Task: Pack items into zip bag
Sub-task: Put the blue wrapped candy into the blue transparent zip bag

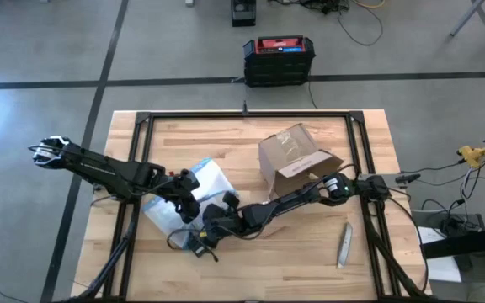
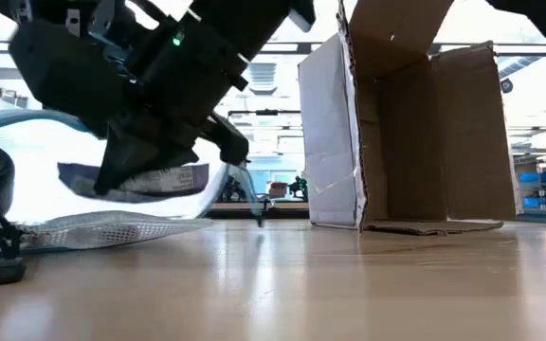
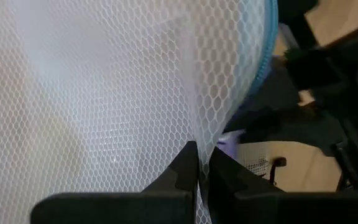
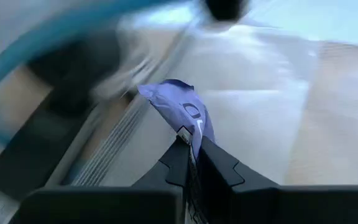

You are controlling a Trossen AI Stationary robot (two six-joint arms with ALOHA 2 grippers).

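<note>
The zip bag (image 1: 207,177), clear with a mesh pattern and a blue strip (image 3: 263,62), lies left of the table's middle, partly raised. My left gripper (image 1: 188,192) is shut on its wall. Just nearer the front edge, my right gripper (image 1: 205,225) is shut on a small purple-blue packet (image 4: 182,109) with a white mark, held in front of the bag (image 4: 260,93). In the low view the packet (image 2: 145,180) hangs under the dark grippers, above the bag's lower part (image 2: 102,227), which rests on the table. No whitish ring-like items show. My left gripper pinches the bag's meshed wall (image 3: 197,140) between its two shut fingers (image 3: 179,171), coming slanting down from the table's left. The plastic bulges up away from the fingers; one layer or several, I cannot tell. The bag's lower part stays on the table. My right gripper pinches the purple-blue packet by its near edge (image 4: 188,134) between its two fingers (image 4: 219,165), slanting down from the table's right. The packet sticks out ahead of the fingertips, clear of the table.
A brown cardboard box (image 1: 297,156) lies on its side right of the middle, its open side toward the front edge (image 2: 415,123). A slim grey tool (image 1: 343,244) lies near the front right. Bare wood shows between the box and the bag.
</note>
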